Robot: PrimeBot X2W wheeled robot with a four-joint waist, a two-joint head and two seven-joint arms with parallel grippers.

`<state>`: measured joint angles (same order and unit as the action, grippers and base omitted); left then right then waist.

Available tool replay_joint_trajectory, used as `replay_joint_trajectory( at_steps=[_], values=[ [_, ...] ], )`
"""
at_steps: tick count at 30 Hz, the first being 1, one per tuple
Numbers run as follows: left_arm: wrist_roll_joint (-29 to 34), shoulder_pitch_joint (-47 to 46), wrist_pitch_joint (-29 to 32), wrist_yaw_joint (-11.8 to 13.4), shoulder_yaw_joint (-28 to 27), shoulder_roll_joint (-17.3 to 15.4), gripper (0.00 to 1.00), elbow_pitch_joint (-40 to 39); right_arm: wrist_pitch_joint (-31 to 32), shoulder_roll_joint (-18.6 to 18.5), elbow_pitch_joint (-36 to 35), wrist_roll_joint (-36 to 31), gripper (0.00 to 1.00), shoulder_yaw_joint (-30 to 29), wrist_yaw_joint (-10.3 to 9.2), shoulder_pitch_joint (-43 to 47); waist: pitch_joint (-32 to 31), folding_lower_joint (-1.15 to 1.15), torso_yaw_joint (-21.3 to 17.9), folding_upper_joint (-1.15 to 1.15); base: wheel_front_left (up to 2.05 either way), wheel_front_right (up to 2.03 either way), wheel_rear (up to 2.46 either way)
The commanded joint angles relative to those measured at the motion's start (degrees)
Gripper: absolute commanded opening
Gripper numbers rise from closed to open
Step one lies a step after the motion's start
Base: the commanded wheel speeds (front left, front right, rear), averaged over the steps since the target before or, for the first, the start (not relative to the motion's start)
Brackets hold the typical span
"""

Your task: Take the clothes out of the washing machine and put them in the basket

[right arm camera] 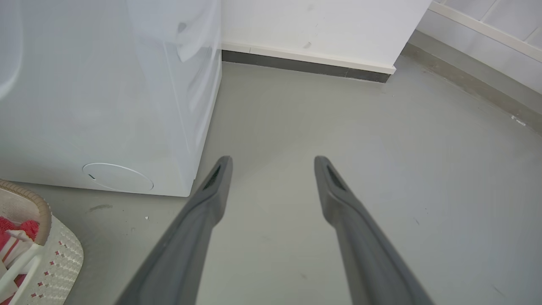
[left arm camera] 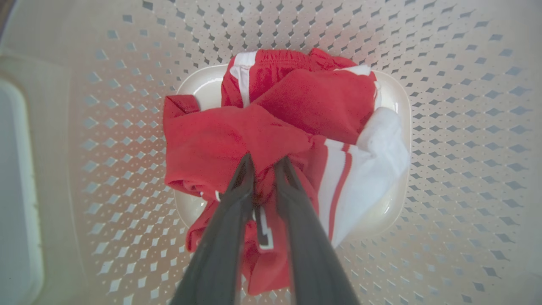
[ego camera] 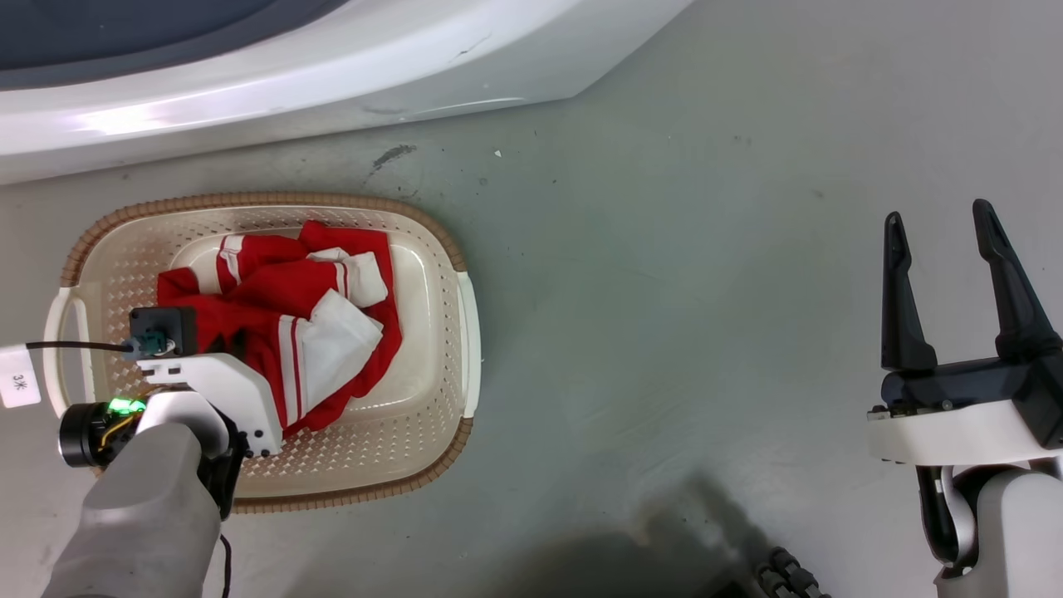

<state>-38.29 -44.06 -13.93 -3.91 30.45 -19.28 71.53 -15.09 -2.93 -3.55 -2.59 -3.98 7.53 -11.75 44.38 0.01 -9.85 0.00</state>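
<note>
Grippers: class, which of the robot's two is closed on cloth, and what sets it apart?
The left gripper: it pinches the red clothes inside the basket. The right gripper is open, holding nothing, above the floor.

Soft, bright, even light from above. Glare streaks the large white front-loading washing machine [ego camera: 166,116], and a dim shadow pools on the grey floor [ego camera: 631,548]. My left gripper [left arm camera: 264,163] blurs near the lens, while the bright red white-striped clothes [left arm camera: 296,97] are sharp. The cream perforated plastic basket [left arm camera: 465,84] bows at the edges.
</note>
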Motion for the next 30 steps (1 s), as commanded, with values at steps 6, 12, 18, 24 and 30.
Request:
replay_joint_trajectory(
  at_steps=[6, 12, 18, 24, 30],
  values=[
    [-0.4, 0.4, -0.9, -0.1, -0.2, 1.3, 1.00, 0.8, -0.1, 0.1, 0.5, -0.7, 1.00, 0.0, -0.08, -1.3, -2.2, -0.01, 0.8, 0.00, 0.00, 0.00, 0.00],
    [-1.1, 2.0, -1.3, -1.0, -1.3, 2.0, 1.00, 0.4, -0.1, 0.1, 1.6, -1.1, 1.00, -0.5, -0.07, -0.8, -7.0, -0.01, 2.4, 0.00, 0.00, 0.00, 0.00],
    [0.1, 5.6, -1.3, -0.6, -4.1, 1.0, 1.00, -5.9, -0.1, 0.1, 3.3, -1.7, 1.00, -1.3, -0.07, 0.6, -14.0, -0.01, 4.7, 0.00, 0.00, 0.00, 0.00],
    [3.8, 10.6, -1.3, 0.3, -9.1, 0.5, 1.00, -17.7, -0.1, 0.1, 4.8, -2.2, 1.00, -3.2, -0.08, 1.8, -21.2, -0.01, 7.2, 0.00, 0.00, 0.00, 0.00],
    [10.5, 17.2, -1.3, 1.5, -17.8, 1.2, 1.00, -36.1, -0.1, 0.1, 5.2, -1.9, 1.00, -4.0, -0.08, 3.2, -27.2, -0.01, 9.2, 0.00, 0.00, 0.00, 0.00]
  ],
)
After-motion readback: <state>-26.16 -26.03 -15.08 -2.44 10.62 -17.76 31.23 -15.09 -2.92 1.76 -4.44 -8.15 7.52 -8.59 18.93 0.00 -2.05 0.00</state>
